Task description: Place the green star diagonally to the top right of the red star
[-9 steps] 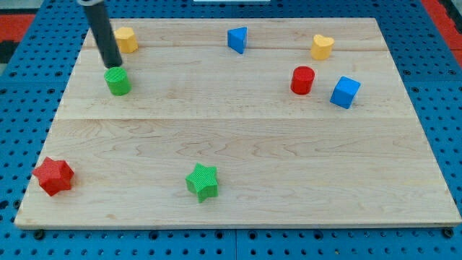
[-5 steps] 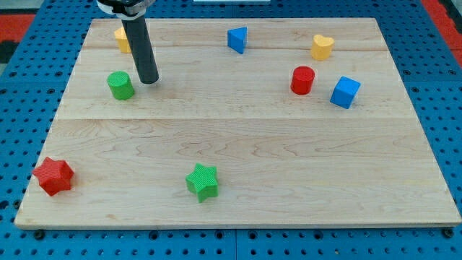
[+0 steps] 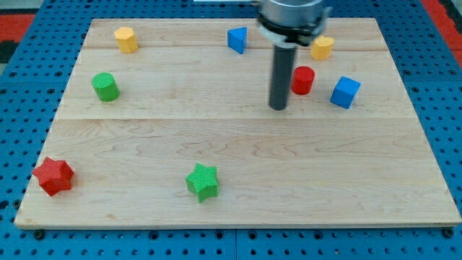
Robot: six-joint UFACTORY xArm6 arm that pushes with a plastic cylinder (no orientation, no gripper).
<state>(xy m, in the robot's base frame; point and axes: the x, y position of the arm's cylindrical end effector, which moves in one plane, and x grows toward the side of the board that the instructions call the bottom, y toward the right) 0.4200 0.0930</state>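
The green star (image 3: 202, 181) lies near the view's bottom, left of centre. The red star (image 3: 53, 175) lies at the bottom left corner of the wooden board (image 3: 238, 159), well to the left of the green star and at about the same height. My tip (image 3: 278, 107) rests on the board right of centre, just left of and below the red cylinder (image 3: 303, 79), far up and right of the green star.
A green cylinder (image 3: 105, 87) and a yellow block (image 3: 125, 39) sit at the upper left. A blue triangular block (image 3: 237, 39) is at the top centre. A yellow heart-like block (image 3: 322, 47) and a blue cube (image 3: 345, 92) are at the upper right.
My tip swept from beside the green cylinder at the upper left to right of centre, next to the red cylinder. The green cylinder shifted slightly left. The stars have not moved.
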